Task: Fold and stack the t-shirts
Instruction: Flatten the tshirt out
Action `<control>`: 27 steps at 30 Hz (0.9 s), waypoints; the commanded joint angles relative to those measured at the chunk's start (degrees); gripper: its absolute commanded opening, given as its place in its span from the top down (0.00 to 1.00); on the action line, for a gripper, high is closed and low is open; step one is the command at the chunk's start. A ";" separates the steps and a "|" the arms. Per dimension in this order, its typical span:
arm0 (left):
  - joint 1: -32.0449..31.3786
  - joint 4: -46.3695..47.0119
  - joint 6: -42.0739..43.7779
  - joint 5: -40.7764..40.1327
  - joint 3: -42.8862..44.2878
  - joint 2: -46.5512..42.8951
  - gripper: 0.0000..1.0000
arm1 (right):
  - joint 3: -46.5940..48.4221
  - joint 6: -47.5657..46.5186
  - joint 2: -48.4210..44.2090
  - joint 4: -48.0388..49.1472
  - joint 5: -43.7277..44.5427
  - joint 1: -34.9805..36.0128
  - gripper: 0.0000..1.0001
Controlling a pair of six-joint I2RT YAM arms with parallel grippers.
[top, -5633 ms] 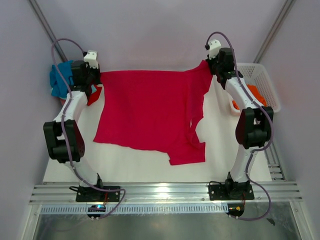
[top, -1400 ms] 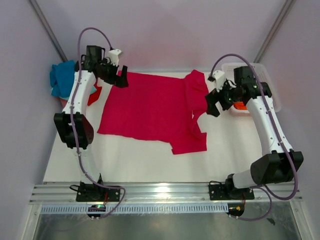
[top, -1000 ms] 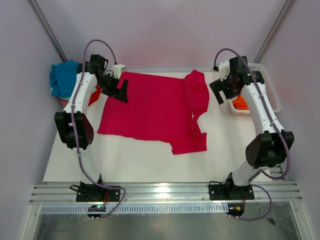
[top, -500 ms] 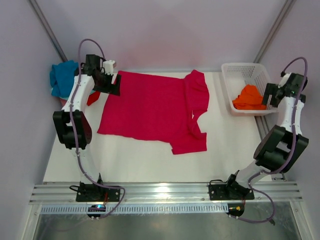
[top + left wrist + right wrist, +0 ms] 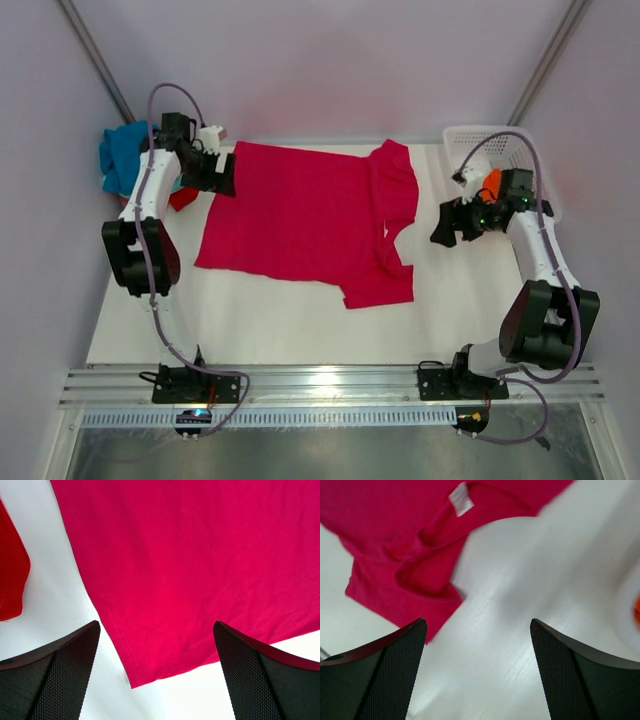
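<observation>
Crimson tee [image 5: 300, 215] spread on the counter [image 5: 470, 300], collar end bunched rightward; left claw [image 5: 222, 175] hangs wide and empty over its far-left corner, right claw [image 5: 447, 224] wide and empty just beside the collar, so a one-sided pinch may drag the cloth askew.

A crimson t-shirt [image 5: 300, 215] lies spread on the white table [image 5: 300, 330]. The left hand [image 5: 222, 177] is at its far left corner. The right hand [image 5: 446, 226] hangs above bare table, between this shirt and the white basket [image 5: 475, 133] holding an orange t-shirt [image 5: 491, 182].
</observation>
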 commanded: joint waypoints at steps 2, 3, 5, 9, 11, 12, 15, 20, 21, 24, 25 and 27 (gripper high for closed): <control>4.08 -2.87 2.15 4.66 -0.59 1.36 0.05 | -3.85 -7.90 -4.88 -5.11 1.04 7.01 0.12; 4.61 -2.96 2.32 4.58 -1.03 1.63 0.05 | -4.47 -7.99 -5.06 -5.72 0.95 7.28 0.12; 6.01 -3.57 3.38 4.93 -1.47 1.98 0.06 | -6.49 -8.61 -5.49 -5.64 2.43 7.28 0.13; 8.21 -3.23 3.73 4.84 -3.41 1.98 0.07 | -10.35 -9.84 -5.50 -3.27 5.16 7.28 0.12; 8.39 -3.14 4.16 4.93 -4.37 1.89 0.07 | -12.38 -9.75 -5.06 -1.52 5.43 7.37 0.12; 8.30 -3.57 4.78 5.01 -5.25 1.89 0.07 | -12.73 -9.84 -4.36 -0.99 5.43 7.28 0.13; 8.39 -3.75 6.10 3.96 -7.09 2.15 0.07 | -12.74 -10.01 -1.65 -0.45 4.91 7.46 0.13; 8.39 -4.54 7.60 2.91 -7.63 3.47 0.11 | -10.36 -10.80 2.58 -0.63 4.90 11.31 0.13; 8.39 -4.81 7.95 2.56 -7.46 3.65 0.11 | -9.23 -10.98 3.37 -0.63 5.34 12.11 0.13; 8.48 -5.95 8.30 1.24 -6.05 4.44 0.11 | -6.94 -10.63 6.54 -0.81 5.34 14.92 0.13; 8.48 -6.21 8.39 -0.33 -5.61 4.70 0.12 | -5.45 -10.37 7.33 -0.81 5.26 15.54 0.13; 8.39 -6.91 8.56 -1.40 -4.82 5.49 0.12 | -3.08 -10.37 9.96 -1.24 5.17 16.77 0.13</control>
